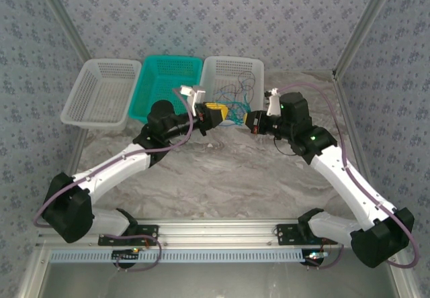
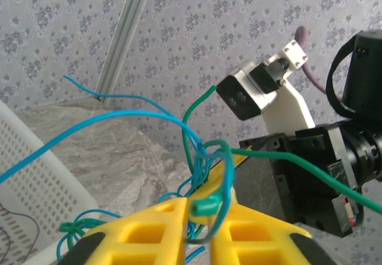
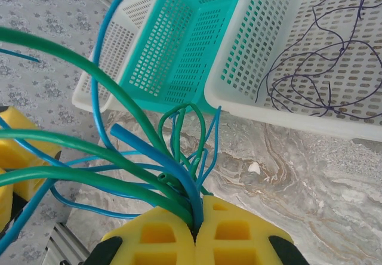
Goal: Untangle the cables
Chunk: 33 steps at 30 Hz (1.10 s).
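1. The table (image 1: 222, 170) is bare marble on its near half; the work goes on over its far half, just right of centre.
2. The left gripper (image 2: 203, 210) has its yellow fingers almost together, pinching the end of a green strand; blue loops run down through the slit as well.
3. The right gripper (image 3: 196, 220) faces it from the right, jaws pressed together on a bunch of blue and green strands that fan out of the seam.
4. The cables (image 1: 235, 113) hang in the air between the two grippers, above the table and just near of the right basket (image 3: 239, 107); blue and green wind round each other at one tight crossing.
5. Farthest stand the left basket (image 1: 101, 93), the teal basket (image 3: 179, 44) and the right basket in a row; dark wires (image 3: 310, 68) lie loose in the right one.
6. Risks, as I judge them:
   - each grip seems to take several strands, so pulling apart could cinch the crossing instead of freeing it;
   - the left pinch sits at the very tip of a thin strand, so it may slip out under tension;
   - free blue ends could catch on a basket rim or a wrist camera; a hard tug might kink a strand.
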Motion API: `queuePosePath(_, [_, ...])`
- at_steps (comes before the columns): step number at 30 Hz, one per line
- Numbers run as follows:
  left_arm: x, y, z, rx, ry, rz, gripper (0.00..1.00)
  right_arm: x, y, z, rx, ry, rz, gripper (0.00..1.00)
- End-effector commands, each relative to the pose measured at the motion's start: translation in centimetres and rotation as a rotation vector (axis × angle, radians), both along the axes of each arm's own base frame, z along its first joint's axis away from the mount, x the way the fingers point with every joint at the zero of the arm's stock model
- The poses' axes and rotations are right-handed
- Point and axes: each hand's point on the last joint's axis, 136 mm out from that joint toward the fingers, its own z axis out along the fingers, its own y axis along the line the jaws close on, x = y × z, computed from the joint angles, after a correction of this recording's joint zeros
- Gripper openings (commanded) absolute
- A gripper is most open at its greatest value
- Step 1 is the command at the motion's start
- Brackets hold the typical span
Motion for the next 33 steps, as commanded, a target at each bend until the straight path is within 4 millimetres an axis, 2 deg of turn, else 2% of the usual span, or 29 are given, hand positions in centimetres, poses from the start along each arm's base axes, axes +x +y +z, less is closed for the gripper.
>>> queuePosePath(1, [-0.3, 0.2, 2.4, -0.056, -0.064, 0.005, 0.0, -0.2, 0.3, 2.6, 0.04, -0.057, 0.009, 0.0])
queuePosePath(4, [-0.3, 0.7, 3.2, -0.072, -0.082, 0.028, 0.0, -0.1, -0.1, 1.8, 0.01, -0.05, -0.011, 0.0])
queuePosePath(7, [-0.3, 1.6, 4.0, -0.081, -0.095, 0.076, 0.0, 0.6, -1.9, 0.1, -0.066, -0.034, -0.102, 0.01])
queuePosePath(13, [-0.4, 4.5, 6.0, -0.084, -0.121, 0.184, 0.0, 1.2, -9.7, -6.7, -0.275, 0.11, -0.397, 0.04])
queuePosePath(16, [-0.8, 5.7, 7.1, -0.09, -0.139, 0.211, 0.0, 0.7, -13.2, -10.1, -0.279, 0.221, -0.5, 0.04])
queuePosePath(19, [-1.1, 6.6, 8.0, -0.089, -0.156, 0.234, 0.0, -0.2, -15.2, -13.1, -0.222, 0.324, -0.559, 0.05])
queuePosePath(25, [-1.1, 7.8, 8.8, -0.088, -0.171, 0.274, 0.0, -1.4, -18.0, -16.3, -0.122, 0.415, -0.657, 0.06])
queuePosePath(29, [0.2, 9.7, 9.4, -0.066, -0.135, 0.358, 0.0, -2.1, -19.9, -17.7, -0.051, 0.461, -0.748, 0.04])
queuePosePath(33, [1.3, 12.5, 11.9, -0.09, -0.171, 0.434, 0.0, -3.5, -22.1, -19.1, -0.045, 0.508, -0.872, 0.03])
